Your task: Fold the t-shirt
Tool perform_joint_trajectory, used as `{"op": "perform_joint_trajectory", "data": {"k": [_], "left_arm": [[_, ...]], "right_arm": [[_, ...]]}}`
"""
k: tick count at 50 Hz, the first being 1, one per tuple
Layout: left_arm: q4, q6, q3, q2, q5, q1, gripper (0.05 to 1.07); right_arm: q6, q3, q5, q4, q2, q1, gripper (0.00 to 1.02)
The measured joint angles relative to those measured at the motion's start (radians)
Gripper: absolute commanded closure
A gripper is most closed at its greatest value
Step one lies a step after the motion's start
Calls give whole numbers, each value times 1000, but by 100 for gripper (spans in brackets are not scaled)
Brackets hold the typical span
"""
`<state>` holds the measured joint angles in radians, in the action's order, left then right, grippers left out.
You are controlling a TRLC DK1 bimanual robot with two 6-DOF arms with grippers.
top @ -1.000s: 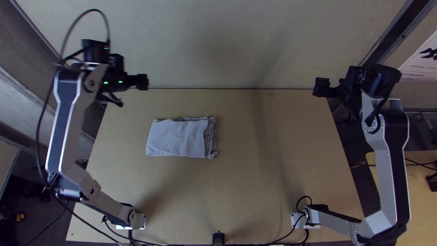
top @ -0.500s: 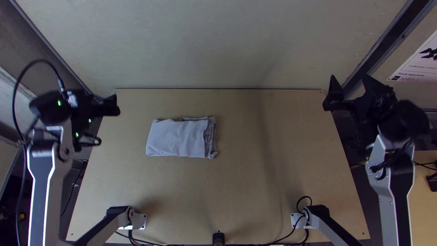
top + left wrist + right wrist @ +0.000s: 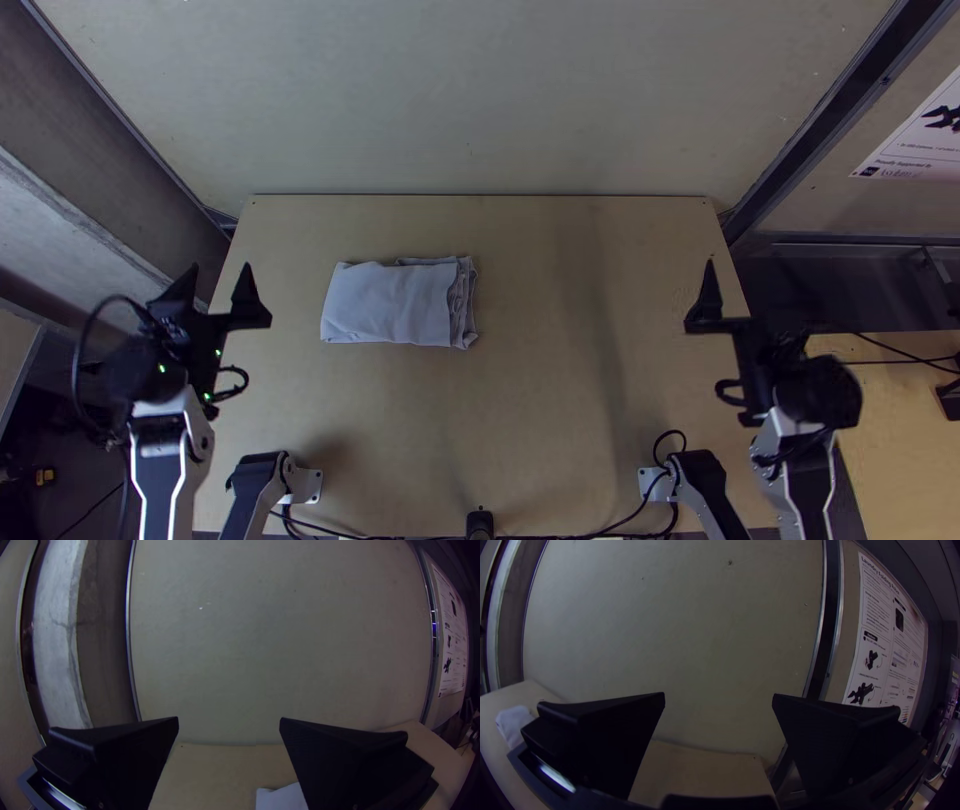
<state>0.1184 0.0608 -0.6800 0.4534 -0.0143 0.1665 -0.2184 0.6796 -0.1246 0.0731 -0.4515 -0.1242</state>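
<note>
The folded pale grey cloth t-shirt (image 3: 390, 303) lies on the light wooden table (image 3: 560, 420) — left of the middle, toward the far side. The left black claw (image 3: 215, 295) and right black claw (image 3: 752, 300) are both wide open — holding nothing.

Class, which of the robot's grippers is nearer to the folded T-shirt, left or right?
Left. The left gripper is a short way left of the T-shirt; the right gripper is much farther off on its right, across the table.
</note>
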Motion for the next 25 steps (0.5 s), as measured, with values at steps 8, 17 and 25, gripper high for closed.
{"op": "perform_joint_trajectory", "data": {"k": [8,17,25], "left_arm": [[-79,31,197,-197,0,2,10],[-95,38,362,-391,-1,-3,10],[-100,38,470,-443,0,-3,10]], "right_arm": [[-16,-209,0,-21,179,0,4],[-22,-396,0,-21,317,-27,4],[-22,-509,0,-66,360,-37,4]]}}
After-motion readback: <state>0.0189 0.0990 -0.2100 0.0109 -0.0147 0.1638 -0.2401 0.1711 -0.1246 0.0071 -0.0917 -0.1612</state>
